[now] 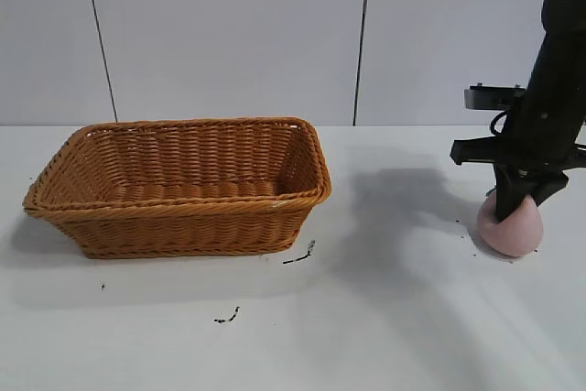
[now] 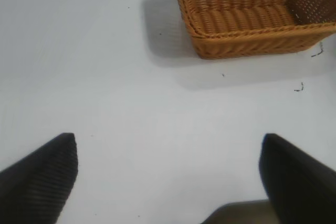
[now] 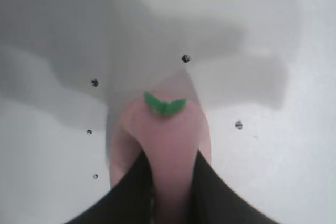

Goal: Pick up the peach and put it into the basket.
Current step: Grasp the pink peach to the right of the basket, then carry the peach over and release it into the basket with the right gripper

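Observation:
The peach (image 1: 513,228) is a dusty-pink lump on the white table at the far right. In the right wrist view the peach (image 3: 167,140) shows a small green leaf on top. My right gripper (image 1: 515,205) reaches down onto it, and in its wrist view the right gripper (image 3: 170,182) is shut on the peach, squeezing it between both black fingers. The orange-brown wicker basket (image 1: 183,217) stands at the left and is empty; the basket also shows in the left wrist view (image 2: 252,40). My left gripper (image 2: 168,169) is open and empty above bare table, out of the exterior view.
The white table (image 1: 385,318) has a few small dark specks (image 1: 299,256) in front of the basket. A grey panelled wall stands behind. Open tabletop lies between the basket and the peach.

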